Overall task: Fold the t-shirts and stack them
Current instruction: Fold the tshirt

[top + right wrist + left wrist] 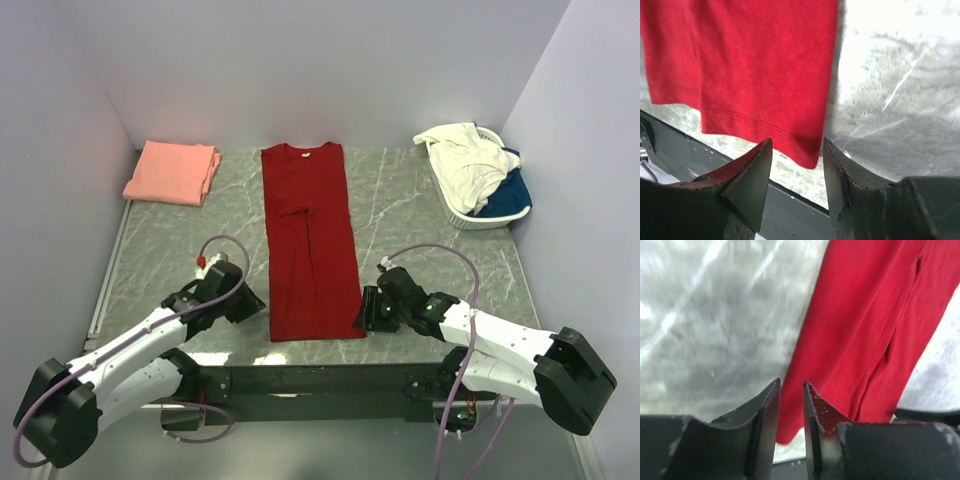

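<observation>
Lying lengthwise down the middle of the grey marbled table point(430, 215), the deep red t-shirt point(310, 240) is seen folded into a long narrow strip, with its neckline at the far end and its hem close to the near edge. The sides are turned inward, and a soft crease where they meet is visible running down the centre of the cloth. The fabric is plain and matte, and a double line of stitching can be made out along the hem in the right wrist view.

The left gripper point(248, 300) is held low beside the near left corner of the strip, its jaws parted by only a narrow gap with nothing pinched between them. The right gripper point(368, 312) is placed beside the near right corner with its jaws spread wider; the hem corner is framed between them but not gripped.

A salmon pink t-shirt point(172, 172) is laid folded at the far left corner. At the far right, a cream-white garment point(462, 160) and a blue garment point(508, 192) are heaped in a white slatted basket point(478, 220).
</observation>
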Robot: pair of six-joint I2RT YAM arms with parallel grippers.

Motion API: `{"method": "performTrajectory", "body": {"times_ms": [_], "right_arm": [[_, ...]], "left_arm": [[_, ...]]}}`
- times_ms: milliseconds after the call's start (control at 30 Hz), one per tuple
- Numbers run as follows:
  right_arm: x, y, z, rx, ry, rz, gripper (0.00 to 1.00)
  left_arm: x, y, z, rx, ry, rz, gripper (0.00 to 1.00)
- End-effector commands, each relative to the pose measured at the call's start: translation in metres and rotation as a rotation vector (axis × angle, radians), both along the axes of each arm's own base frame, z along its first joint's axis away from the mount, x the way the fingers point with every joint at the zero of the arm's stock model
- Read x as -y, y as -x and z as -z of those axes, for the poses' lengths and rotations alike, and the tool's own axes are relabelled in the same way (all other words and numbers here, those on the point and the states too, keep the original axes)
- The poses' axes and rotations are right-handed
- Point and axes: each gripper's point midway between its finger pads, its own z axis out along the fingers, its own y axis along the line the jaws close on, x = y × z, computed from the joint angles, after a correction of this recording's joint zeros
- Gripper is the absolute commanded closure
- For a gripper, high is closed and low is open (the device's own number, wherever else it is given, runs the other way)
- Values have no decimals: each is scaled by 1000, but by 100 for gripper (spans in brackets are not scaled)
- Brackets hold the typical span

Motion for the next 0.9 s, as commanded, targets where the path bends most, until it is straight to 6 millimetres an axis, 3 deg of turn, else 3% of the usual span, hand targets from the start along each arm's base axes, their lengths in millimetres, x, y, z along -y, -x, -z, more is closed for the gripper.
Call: {"method": "performTrajectory", "body": {"times_ms": [0,433,867], "right_arm": [[-3,3,0,-10,-35,5,48],[-1,7,8,-33,-39,27,50],[0,10,10,-35,-60,35,57]], "left_arm": [[3,10,3,-15,41,-57,69],[25,52,27,-103,30,37,68],[33,68,38,-131,55,62,68]]}}
